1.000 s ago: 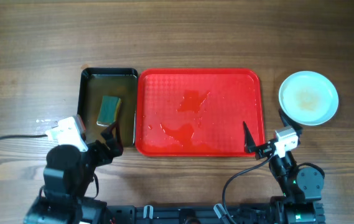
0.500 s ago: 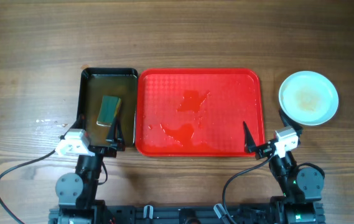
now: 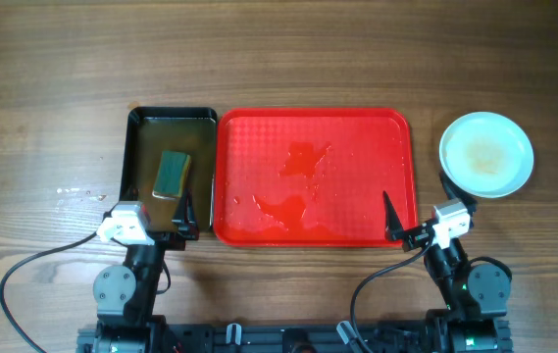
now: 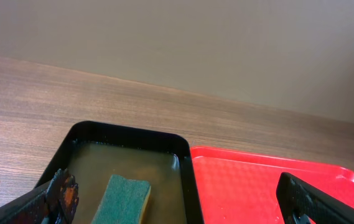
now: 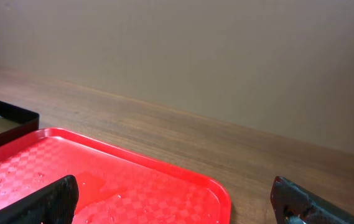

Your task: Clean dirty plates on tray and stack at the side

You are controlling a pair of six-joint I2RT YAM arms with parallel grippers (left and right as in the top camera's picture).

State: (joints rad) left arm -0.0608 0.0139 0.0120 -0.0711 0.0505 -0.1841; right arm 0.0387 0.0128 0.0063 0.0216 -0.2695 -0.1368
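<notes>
Beside the tub (image 3: pixel 133 147), the left claw (image 3: pixel 185 216) has edged right.

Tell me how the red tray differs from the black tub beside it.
The red tray is wider and shallower than the black tub. The red tray carries only scattered wet patches, while the black tub holds murky liquid and a green sponge. Both are rectangular with rounded corners, lying side by side.

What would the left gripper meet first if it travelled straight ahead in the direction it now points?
The left gripper might meet the green sponge lying in the black tub ahead, or pass over it towards the wall beyond the table. Height above the tub is unclear, so which it would be can't be told.
</notes>
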